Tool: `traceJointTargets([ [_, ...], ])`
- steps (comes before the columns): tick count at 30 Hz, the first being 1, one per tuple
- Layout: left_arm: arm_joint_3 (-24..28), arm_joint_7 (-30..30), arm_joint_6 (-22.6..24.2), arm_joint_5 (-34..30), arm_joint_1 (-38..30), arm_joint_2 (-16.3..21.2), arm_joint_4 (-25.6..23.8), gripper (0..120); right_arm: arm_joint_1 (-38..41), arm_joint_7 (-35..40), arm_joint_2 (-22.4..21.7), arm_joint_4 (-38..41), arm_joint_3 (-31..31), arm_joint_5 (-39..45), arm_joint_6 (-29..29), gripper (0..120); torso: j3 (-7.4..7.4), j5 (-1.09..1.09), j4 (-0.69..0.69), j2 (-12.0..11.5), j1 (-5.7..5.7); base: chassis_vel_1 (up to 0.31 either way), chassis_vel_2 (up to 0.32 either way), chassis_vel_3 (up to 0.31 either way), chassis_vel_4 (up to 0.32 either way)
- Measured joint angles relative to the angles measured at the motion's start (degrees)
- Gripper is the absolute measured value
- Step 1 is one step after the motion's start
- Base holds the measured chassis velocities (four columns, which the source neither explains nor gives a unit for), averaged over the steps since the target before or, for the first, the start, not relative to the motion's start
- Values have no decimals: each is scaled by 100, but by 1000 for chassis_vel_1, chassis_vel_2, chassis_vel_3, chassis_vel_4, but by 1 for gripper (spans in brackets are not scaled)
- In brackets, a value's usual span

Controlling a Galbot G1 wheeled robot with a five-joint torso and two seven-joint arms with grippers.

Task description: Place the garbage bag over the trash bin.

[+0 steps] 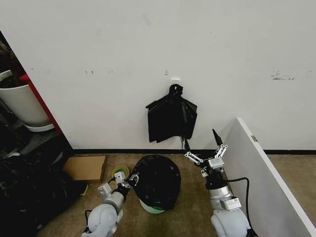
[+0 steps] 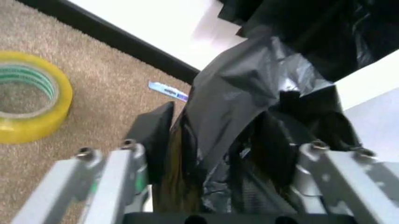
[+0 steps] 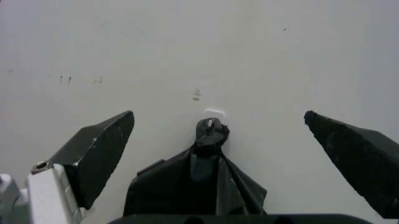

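One garbage bag [image 1: 157, 180] draped over one trash bin [image 1: 150, 207].
Left gripper [image 1: 127, 183] opening at bag edge; right gripper [image 1: 204, 152] spread wide, holding nothing.

We see the garbage bag [image 1: 159, 180] as glossy black, and the trash bin [image 1: 149, 207] shows cream-white under it with a greenish base. The knotted bunch of bags [image 1: 171, 119] on the white wall [image 1: 148, 49] is black too. The tape roll [image 2: 28, 102] is yellow with green inside. The cardboard box [image 1: 86, 168] is brown and the carpet [image 1: 187, 207] tan.
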Motion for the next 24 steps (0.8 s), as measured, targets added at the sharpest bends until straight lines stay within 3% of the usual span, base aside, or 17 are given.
traceJointTargets([
  [1, 0, 0, 0, 0, 0, 0, 0, 55, 0, 0, 0, 0, 0, 0, 0, 100, 0, 0, 0, 0, 0, 0, 0, 0, 0],
  [6, -54, -1, -31, 122, 195, 113, -354, 77, -10, -3, 21, -6, -12, 5, 5, 100, 0, 0, 0, 0, 0, 0, 0, 0, 0],
  [10, -79, -122, -310, 508, 379, 156, -598, 90, -4, -4, 36, -32, -4, 37, 5, 100, 0, 0, 0, 0, 0, 0, 0, 0, 0],
  [14, -118, -62, -1523, 1553, 601, 138, -736, 99, 2, -5, 68, -66, 10, 178, -20, 100, 0, 0, 0, 0, 0, 0, 0, 0, 0],
  [16, -207, -27, -2670, 2767, 745, 45, -876, 100, -37, -74, 77, -48, 21, 435, -166, 100, 1, 0, 1, 0, 0, 0, 0, 0, 0],
  [17, -207, -27, -2670, 2767, 745, 45, -876, 100, -37, -74, 77, -48, 21, 435, -166, 100, 1, 0, 1, 0, 0, 0, 0, 0, 0],
  [19, -246, -268, -3296, 3577, 785, -85, -1019, 100, -81, -112, 112, -24, 27, 602, -353, 100, 0, 0, 0, 0, 0, 0, 0, 0, 0],
  [21, -266, -419, -3627, 3947, 789, -165, -1063, 100, -116, -103, 164, -29, 27, 658, -463, 100, 0, 0, 0, 0, 0, 0, 0, 0, 0],
  [22, -300, -644, -4044, 4403, 829, -278, -1165, 100, -180, -19, 285, -47, 27, 628, -689, 100, 0, -1, -1, 0, 0, 0, 0, 0, 0],
  [24, -332, -790, -4309, 4587, 968, -348, -1297, 100, -286, 122, 408, -44, 9, 499, -1021, 100, 1, 0, -1, 0, 0, 0, 0, 0, 0],
])
